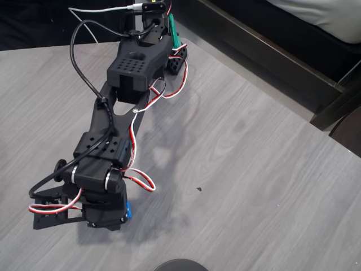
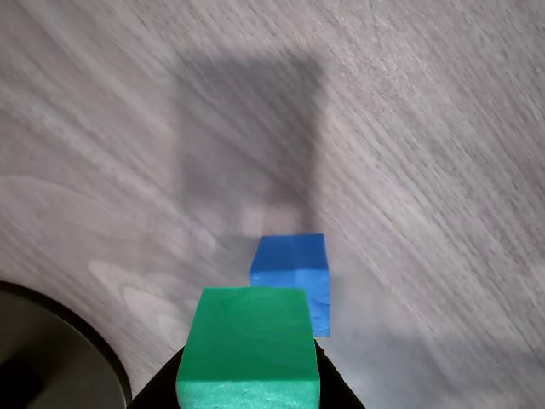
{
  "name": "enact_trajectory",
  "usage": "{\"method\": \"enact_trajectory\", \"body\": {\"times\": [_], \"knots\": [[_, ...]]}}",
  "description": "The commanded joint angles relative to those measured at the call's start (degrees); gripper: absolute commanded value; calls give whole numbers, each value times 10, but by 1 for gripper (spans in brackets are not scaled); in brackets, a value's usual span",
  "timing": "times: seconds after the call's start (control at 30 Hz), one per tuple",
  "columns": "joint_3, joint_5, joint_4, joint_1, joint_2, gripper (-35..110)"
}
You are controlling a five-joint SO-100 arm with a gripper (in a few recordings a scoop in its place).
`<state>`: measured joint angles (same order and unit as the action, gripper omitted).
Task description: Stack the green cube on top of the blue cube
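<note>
In the wrist view the green cube (image 2: 247,349) sits large at the bottom edge, raised off the table, with my gripper (image 2: 247,390) shut on it; black fingers (image 2: 334,390) show at its lower corners. The blue cube (image 2: 294,274) rests on the grey wood table just beyond it and slightly to the right, partly covered by the green cube's far edge. In the overhead view my black arm reaches to the lower left, and the gripper (image 1: 107,217) hides the green cube. A sliver of the blue cube (image 1: 128,210) shows at the gripper's right side.
A dark round object (image 2: 51,362) lies at the wrist view's lower left and shows at the overhead view's bottom edge (image 1: 180,264). The arm's base and a green clamp (image 1: 172,31) stand at the table's far edge. Dark furniture borders the table (image 1: 254,169) on the right.
</note>
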<state>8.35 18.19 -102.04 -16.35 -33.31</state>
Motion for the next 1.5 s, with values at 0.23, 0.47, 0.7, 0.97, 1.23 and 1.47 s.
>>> {"method": "enact_trajectory", "body": {"times": [0.23, 0.47, 0.7, 0.97, 1.23, 1.47], "knots": [[13, -7, -7, 11, -6, 0], [48, -7, -7, 11, -11, 0], [50, -6, -8, 11, -9, 1], [58, -1, -8, 11, -9, 22], [89, 3, -8, 7, -39, 23], [147, 3, -8, 9, -112, 23]]}}
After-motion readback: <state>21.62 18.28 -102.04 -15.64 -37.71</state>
